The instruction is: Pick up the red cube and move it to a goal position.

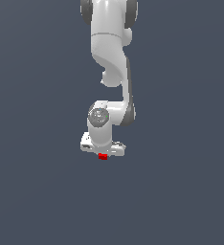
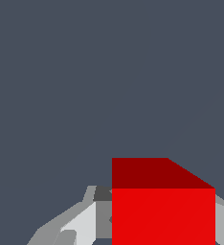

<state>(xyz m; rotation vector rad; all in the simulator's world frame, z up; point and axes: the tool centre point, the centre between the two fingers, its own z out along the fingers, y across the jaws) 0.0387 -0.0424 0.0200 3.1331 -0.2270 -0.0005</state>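
1. Light is even and flat, with no glare.
2. The red cube [image 2: 162, 210] shows a darker top face and a brighter front face.
3. Edges are sharp but jagged, coarsely rendered.

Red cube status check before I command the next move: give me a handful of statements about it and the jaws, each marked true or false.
1. The red cube sits between the jaws of the gripper. True.
2. The cube lies far out to the exterior view's right, away from the arm. False: it shows directly under the gripper in the exterior view.
3. In the wrist view, grey jaw parts show on both sides of the cube. True.
4. There are two cubes, one red and one blue. False: only one red cube is visible.
5. The gripper points upward, away from the cube. False: it hangs down from the arm with the cube at its lower end.
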